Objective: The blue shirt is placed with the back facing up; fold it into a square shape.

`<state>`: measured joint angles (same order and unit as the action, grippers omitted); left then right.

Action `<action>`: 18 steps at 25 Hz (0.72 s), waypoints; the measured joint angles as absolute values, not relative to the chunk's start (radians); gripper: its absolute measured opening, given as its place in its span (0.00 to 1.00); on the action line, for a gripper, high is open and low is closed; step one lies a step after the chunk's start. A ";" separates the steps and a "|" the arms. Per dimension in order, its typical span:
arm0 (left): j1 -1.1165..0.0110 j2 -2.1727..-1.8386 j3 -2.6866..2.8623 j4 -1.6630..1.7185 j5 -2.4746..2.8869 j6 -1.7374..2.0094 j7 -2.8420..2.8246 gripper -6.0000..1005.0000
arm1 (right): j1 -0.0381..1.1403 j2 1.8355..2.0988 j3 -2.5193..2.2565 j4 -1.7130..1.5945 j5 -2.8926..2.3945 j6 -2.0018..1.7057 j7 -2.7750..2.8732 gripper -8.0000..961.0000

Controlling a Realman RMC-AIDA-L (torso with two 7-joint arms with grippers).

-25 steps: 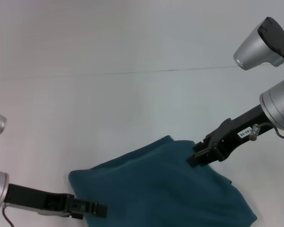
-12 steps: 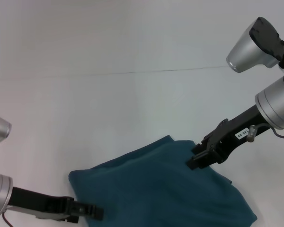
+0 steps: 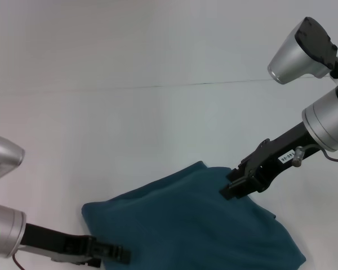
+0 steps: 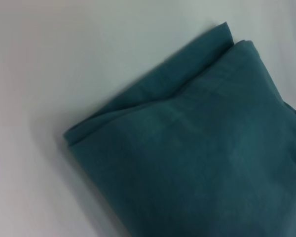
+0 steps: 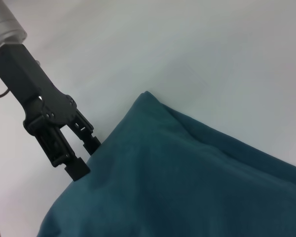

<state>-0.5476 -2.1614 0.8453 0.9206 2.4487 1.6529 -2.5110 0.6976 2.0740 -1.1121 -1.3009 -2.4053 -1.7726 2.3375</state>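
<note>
One blue shirt (image 3: 191, 225), already folded into a thick, roughly square stack, plain side up, lies on the near part of the white desk (image 3: 129, 129); I judge the folding all but done, with release and squaring of edges as what remains. Two grippers: my left gripper (image 3: 115, 256) sits at the near-left edge of the stack with jaws spread, as the right wrist view shows (image 5: 81, 148). My right gripper (image 3: 231, 190) rests at the far-right corner, jaws part open; the next move calls for both to lift clear without dragging layers.

Near edge of the blue shirt (image 3: 197, 225), cut off in head view.
</note>
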 joint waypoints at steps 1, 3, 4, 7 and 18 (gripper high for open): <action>-0.549 -2.161 0.850 0.917 2.449 1.649 -2.511 0.92 | 0.698 2.074 -1.112 -1.301 -2.405 -1.773 2.338 0.44; -0.550 -2.161 0.861 0.913 2.450 1.642 -2.513 0.92 | 0.698 2.074 -1.112 -1.301 -2.405 -1.773 2.337 0.44; -0.551 -2.161 0.865 0.913 2.451 1.639 -2.514 0.92 | 0.698 2.074 -1.112 -1.301 -2.405 -1.773 2.337 0.44; -0.552 -2.162 0.867 0.912 2.452 1.638 -2.517 0.92 | 0.698 2.075 -1.112 -1.301 -2.405 -1.773 2.336 0.44; -0.578 -2.164 0.905 0.876 2.442 1.612 -2.533 0.92 | 0.708 2.077 -1.112 -1.292 -2.433 -1.764 2.333 0.44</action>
<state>-0.5779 -2.1644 0.9049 0.8762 2.4417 1.6124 -2.5329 0.7079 2.0773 -1.1122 -1.2919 -2.4335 -1.7642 2.3328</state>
